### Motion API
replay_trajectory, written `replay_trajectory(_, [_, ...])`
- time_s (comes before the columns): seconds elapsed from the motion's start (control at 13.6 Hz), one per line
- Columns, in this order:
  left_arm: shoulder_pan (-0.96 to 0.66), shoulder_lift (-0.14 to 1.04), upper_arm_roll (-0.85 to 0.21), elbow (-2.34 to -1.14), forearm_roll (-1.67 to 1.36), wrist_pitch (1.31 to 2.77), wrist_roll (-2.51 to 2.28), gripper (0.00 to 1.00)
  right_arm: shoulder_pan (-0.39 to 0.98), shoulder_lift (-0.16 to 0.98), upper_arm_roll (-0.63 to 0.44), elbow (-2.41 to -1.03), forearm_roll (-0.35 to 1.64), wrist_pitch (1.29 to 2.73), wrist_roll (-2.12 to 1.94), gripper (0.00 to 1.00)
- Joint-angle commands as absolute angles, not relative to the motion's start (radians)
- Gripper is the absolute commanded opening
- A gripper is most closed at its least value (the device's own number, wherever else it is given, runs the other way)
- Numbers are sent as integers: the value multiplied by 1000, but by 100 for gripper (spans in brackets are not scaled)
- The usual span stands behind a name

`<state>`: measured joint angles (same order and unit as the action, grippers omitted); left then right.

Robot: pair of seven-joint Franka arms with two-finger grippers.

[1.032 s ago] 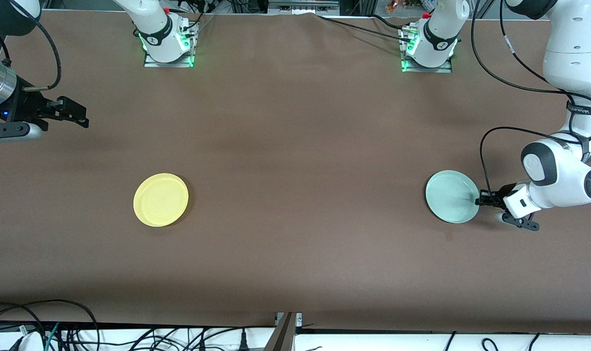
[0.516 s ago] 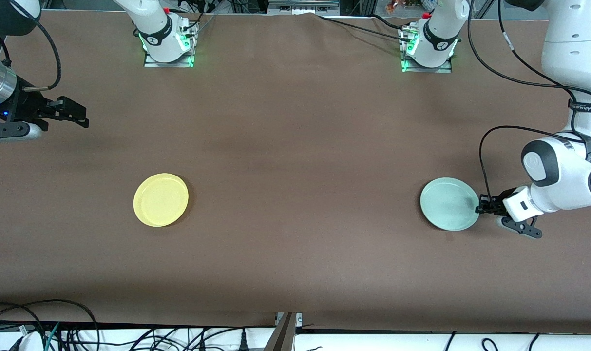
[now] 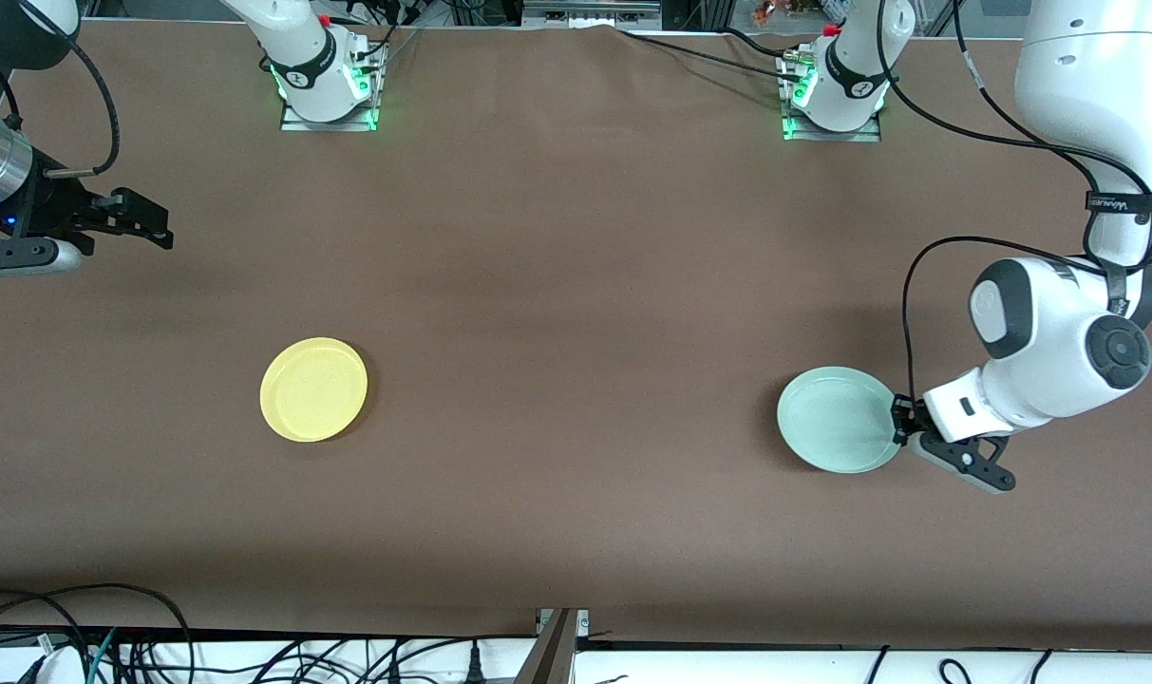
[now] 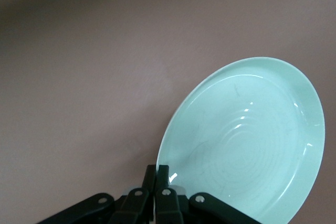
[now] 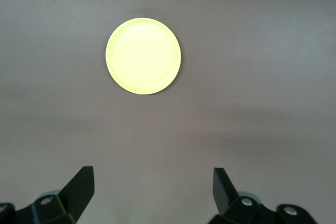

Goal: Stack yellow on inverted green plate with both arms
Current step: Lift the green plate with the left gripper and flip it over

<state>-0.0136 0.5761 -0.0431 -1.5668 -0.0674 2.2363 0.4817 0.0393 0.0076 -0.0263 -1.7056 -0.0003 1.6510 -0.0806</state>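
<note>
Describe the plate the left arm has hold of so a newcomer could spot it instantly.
Find the brown table, then its left arm's end. There the left gripper pinches the rim of the green plate, pale mint, unlike the yellow plate lying alone.

Glossy, smooth plastic on the green plate [image 4: 252,145], with bright glints and faint concentric rings at its centre. Smooth plastic with a softer sheen on the yellow plate [image 5: 143,56]. Matt brown table [image 3: 576,285], even and dull throughout. Matt black fingers [image 5: 84,184], hard-looking, on the right gripper [image 5: 152,182].
</note>
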Motion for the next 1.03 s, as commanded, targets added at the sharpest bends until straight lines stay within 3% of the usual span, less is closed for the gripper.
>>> replay_trajectory(0.0, [-43, 575, -119, -1540, 120, 2240, 323, 0, 35, 9, -21, -1697, -12, 1646, -71, 100])
replay_trajectory(0.37, [-130, 587, -296, -1512, 732, 2232, -140, 0, 35, 9, -21, -1697, -12, 1646, -71, 100])
replay_trajectory(0.52, [-222, 609, -305, -1511, 990, 2214, -268, 0, 35, 9, -20, -1697, -12, 1646, -71, 100])
replay_trajectory(0.96, [-521, 745, -304, -1364, 1325, 1840, -469, 0, 35, 9, -20, -1697, -12, 1646, -71, 100])
